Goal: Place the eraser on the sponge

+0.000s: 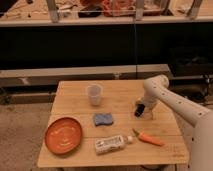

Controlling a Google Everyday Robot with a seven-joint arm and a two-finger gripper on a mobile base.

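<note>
The eraser, a small black block, is at the right side of the wooden table, right at the tip of my gripper. The white arm comes in from the right and bends down onto it, hiding part of the block. Whether the eraser rests on the table or is lifted, I cannot tell. The blue-grey sponge lies flat near the table's middle, about a hand's width left of the eraser, with nothing on it.
A clear plastic cup stands behind the sponge. An orange plate sits at the front left, a white bottle lies at the front middle, and a carrot lies at the front right. A dark shelf runs behind the table.
</note>
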